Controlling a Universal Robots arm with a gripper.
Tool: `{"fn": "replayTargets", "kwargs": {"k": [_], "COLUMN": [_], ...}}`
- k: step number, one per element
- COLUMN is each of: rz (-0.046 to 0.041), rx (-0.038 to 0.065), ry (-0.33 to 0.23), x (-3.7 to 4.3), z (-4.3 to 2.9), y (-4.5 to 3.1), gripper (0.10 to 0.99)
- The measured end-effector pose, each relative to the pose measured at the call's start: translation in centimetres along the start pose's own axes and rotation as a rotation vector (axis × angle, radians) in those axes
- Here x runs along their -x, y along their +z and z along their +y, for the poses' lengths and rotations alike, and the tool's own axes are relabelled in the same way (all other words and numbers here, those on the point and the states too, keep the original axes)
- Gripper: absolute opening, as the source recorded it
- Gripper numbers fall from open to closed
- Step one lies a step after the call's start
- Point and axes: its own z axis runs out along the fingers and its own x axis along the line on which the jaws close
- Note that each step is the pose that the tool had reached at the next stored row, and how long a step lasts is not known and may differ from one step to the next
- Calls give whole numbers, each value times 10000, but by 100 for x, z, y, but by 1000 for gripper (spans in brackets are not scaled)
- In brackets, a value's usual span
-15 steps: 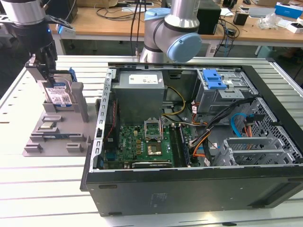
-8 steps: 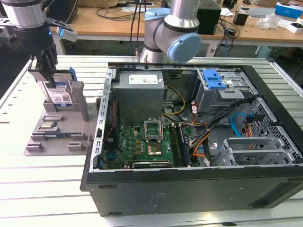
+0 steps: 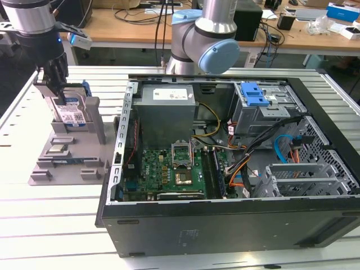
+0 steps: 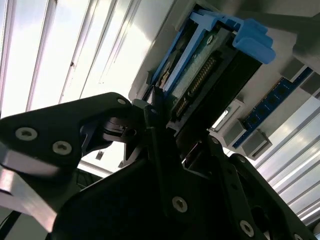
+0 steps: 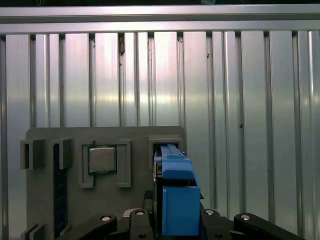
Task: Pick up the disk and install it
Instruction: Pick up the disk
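The disk (image 3: 68,109) is standing on its edge in the tall slot at the back of the grey holder (image 3: 67,169). Its white-and-blue label is facing the exterior view. It is not yet lifted; its lower edge is sitting deep in the slot.

The gripper (image 3: 56,85) is hanging right above the holder, at the upper end of the disk. In the second wrist view the fingers (image 4: 154,125) are lying along the faces of the disk. In the first wrist view the blue carrier (image 5: 177,195) is sitting tightly between them. As far as I can judge, they are drawn in narrow and pressing on the disk, and gripping nothing else.

So I am judging that the picking-up step is in hand, and the installing is not begun. Freeing the disk is calling for a straight pull along the slot, without tilting, because the slot walls are hugging the carrier closely.

In front of the disk, a processor chip (image 3: 58,149) and a memory stick (image 3: 67,160) are lying in their own recesses of the holder. Beside the holder, toward the exterior view's right, an open computer case (image 3: 225,225) is lying on the same slatted worktop (image 3: 34,225).

The disk's label is carrying print, but it is too small for reading.
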Motion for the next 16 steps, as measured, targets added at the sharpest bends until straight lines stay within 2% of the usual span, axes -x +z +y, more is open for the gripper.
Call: {"fn": "replayTargets", "kwargs": {"k": [5,13,16], "rz": [-3,0,0], "rx": [-6,-1,-1], "ry": [1,0,0], "x": [1,3,6], "z": [-3,1,3], "y": [-8,-175,-271], "gripper": [365,365,365]}}
